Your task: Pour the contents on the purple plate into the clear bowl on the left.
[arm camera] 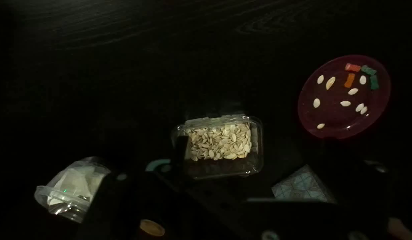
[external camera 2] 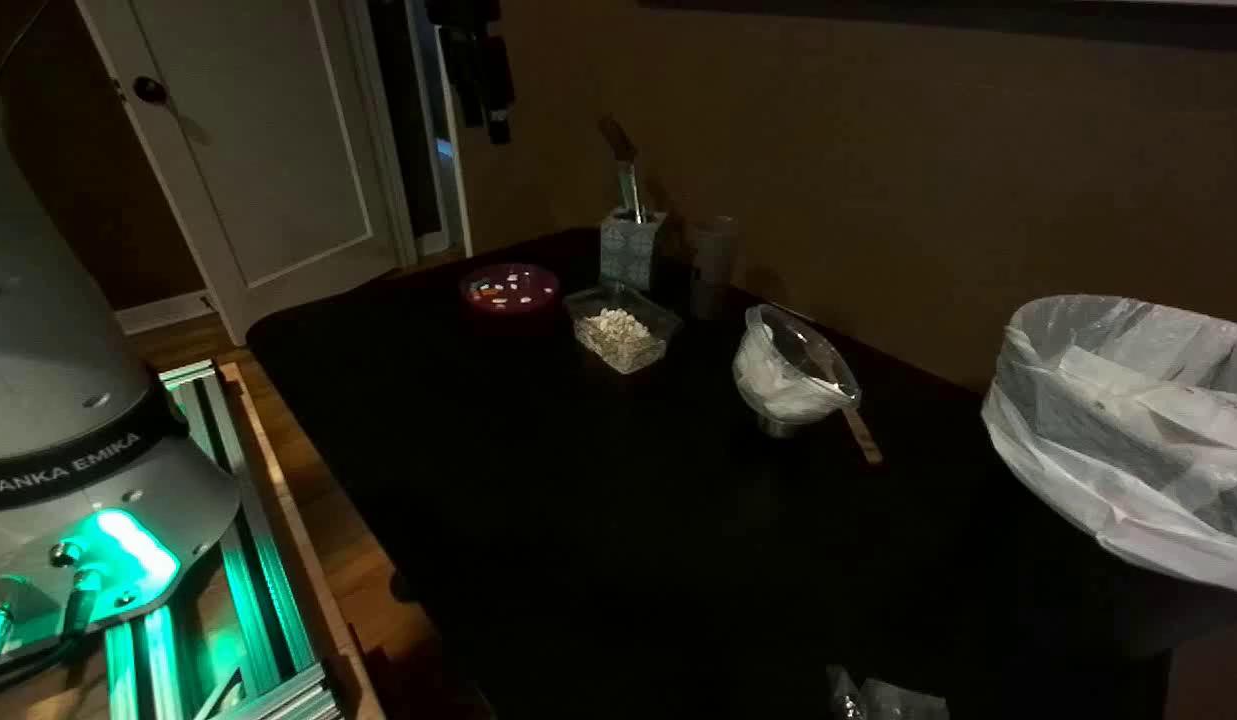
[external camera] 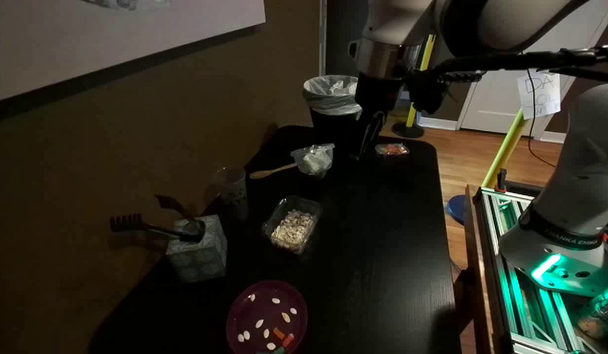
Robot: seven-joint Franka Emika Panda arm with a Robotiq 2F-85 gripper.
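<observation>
The purple plate (external camera: 245, 319) lies on the black table with several white seeds and a few red, orange and green candies on it. It also shows in an exterior view (external camera 2: 478, 300) and in the wrist view (arm camera: 339, 120). A clear bowl (external camera: 304, 156) holding something white sits tilted farther along the table; it also shows in an exterior view (external camera 2: 793, 375) and at the lower left of the wrist view (arm camera: 72, 190). My gripper (external camera: 365, 140) hangs high above the table, around its middle and away from the plate. In the wrist view its dark fingers (arm camera: 257, 142) stand apart with nothing between them.
A clear tub (arm camera: 255, 166) of seeds stands between plate and bowl. A tissue box (external camera: 198, 260) with utensils and a clear cup (external camera: 231, 189) stand along the wall. A wooden spoon (external camera: 272, 172), lined bin (external camera: 333, 103) and candy packet (external camera: 392, 149) are near the bowl.
</observation>
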